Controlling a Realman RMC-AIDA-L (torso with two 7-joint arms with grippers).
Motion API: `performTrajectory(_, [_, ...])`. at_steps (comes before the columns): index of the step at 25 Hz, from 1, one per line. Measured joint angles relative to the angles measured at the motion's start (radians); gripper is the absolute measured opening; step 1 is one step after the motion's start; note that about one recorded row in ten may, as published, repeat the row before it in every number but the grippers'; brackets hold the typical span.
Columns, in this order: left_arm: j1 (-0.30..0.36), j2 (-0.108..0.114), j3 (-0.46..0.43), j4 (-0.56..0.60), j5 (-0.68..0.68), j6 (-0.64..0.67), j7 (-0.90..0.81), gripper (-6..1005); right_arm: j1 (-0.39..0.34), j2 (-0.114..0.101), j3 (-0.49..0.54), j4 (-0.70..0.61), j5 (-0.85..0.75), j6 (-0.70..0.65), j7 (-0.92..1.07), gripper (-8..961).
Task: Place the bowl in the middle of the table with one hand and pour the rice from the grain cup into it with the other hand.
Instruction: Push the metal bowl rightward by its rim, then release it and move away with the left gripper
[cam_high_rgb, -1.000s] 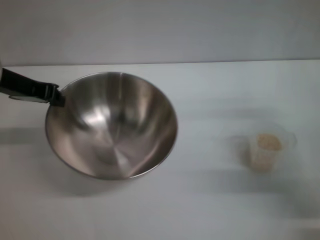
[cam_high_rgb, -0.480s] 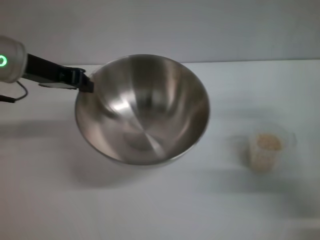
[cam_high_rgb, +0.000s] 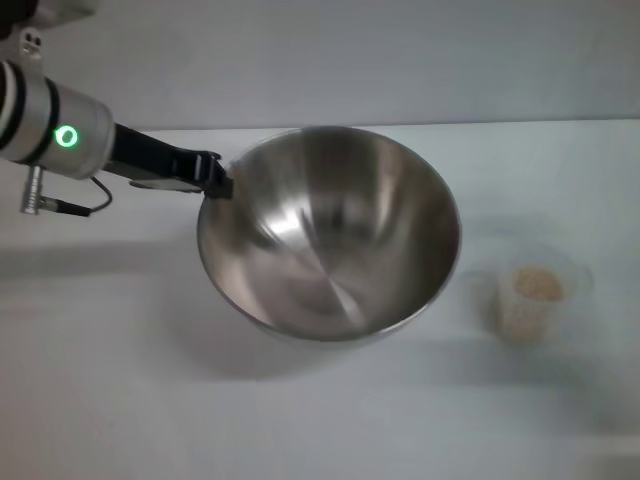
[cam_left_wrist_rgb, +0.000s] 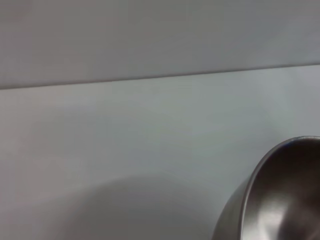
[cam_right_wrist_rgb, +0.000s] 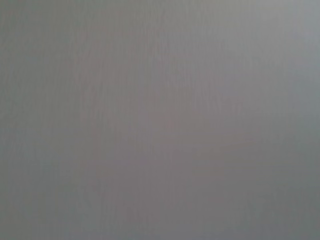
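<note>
The large stainless-steel bowl (cam_high_rgb: 330, 235) is held tilted above the white table (cam_high_rgb: 120, 400), near its middle. My left gripper (cam_high_rgb: 215, 180) is shut on the bowl's left rim, with the arm reaching in from the upper left. The bowl's rim also shows in the left wrist view (cam_left_wrist_rgb: 280, 195). The bowl is empty inside. The clear grain cup (cam_high_rgb: 535, 295) stands upright on the table to the right of the bowl, with the rice (cam_high_rgb: 538, 284) inside it. My right gripper is out of view.
The table's far edge (cam_high_rgb: 520, 123) runs along the back, with a grey wall behind it. The right wrist view shows only a plain grey surface.
My left arm has carried the bowl to the right, from the table's left side toward the middle. The grain cup has not moved.
</note>
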Motion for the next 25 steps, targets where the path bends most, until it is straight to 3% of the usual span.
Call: performTrajectory(25, [-0.013,-0.003,0.089,0.113,0.006,0.122,-0.001,83,-0.005,-0.002,0.000,-0.001,0.000,-0.005,0.001,633])
